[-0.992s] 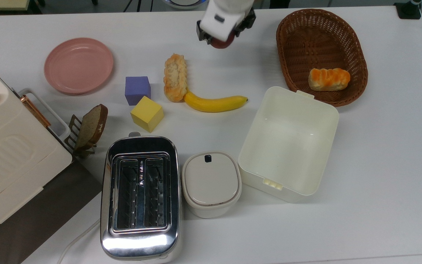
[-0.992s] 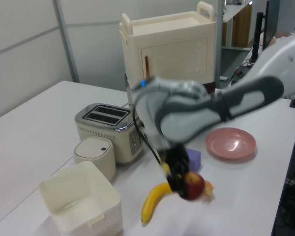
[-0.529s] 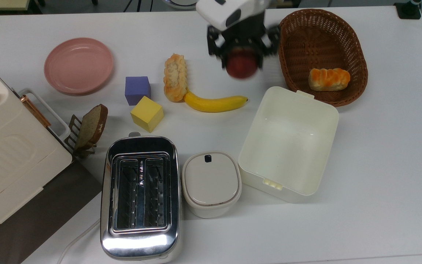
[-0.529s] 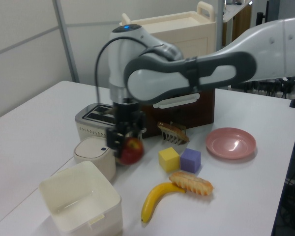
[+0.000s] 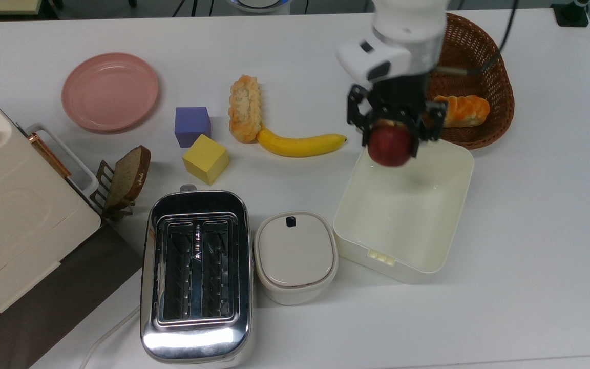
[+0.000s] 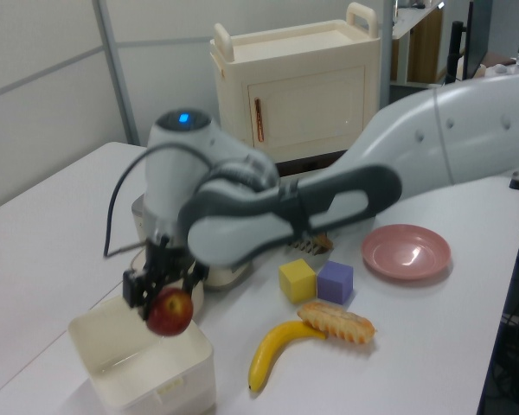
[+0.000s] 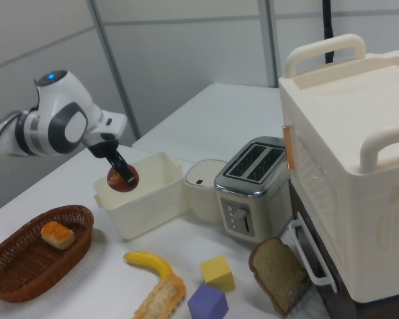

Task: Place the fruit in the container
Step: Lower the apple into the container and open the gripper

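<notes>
Going left to right in the top view: pink plate [image 5: 110, 92] sits far left on the white desk [image 5: 530, 246], with a big cream cabinet thing [image 5: 8, 215] poking in from the edge below it. Next to that is a slice of bread [image 5: 130, 174] leaning in a little rack. Then a purple cube [image 5: 192, 125] and a yellow cube [image 5: 206, 159], just beside each other, and below them a shiny toaster [image 5: 196, 277]. A crusty pastry [image 5: 245, 107] lies with its lower end touching the banana [image 5: 300, 144]. Right of the toaster there's a small lidded white pot [image 5: 295, 256].

Now the arm. It comes in from the top edge of the top view, wrist pointing straight down, and the pincer [image 5: 391, 137] is clamped on the fruit [image 5: 390, 146], a finger on each side. The fruit is up in the air, not resting on anything, hanging over the top-left corner of the container [image 5: 443, 215]. In the left view the arm stretches across from the left view's right, bends down at the wrist, and the fruit [image 6: 169, 312] hovers just above the container's [image 6: 121, 380] rim. The right view agrees: fruit [image 7: 122, 179] held over the near edge of the box [image 7: 149, 199].

Furthest right in the top view is the wicker basket [image 5: 484, 61] with a bread roll [image 5: 461, 110] in it, partly hidden behind the arm.
</notes>
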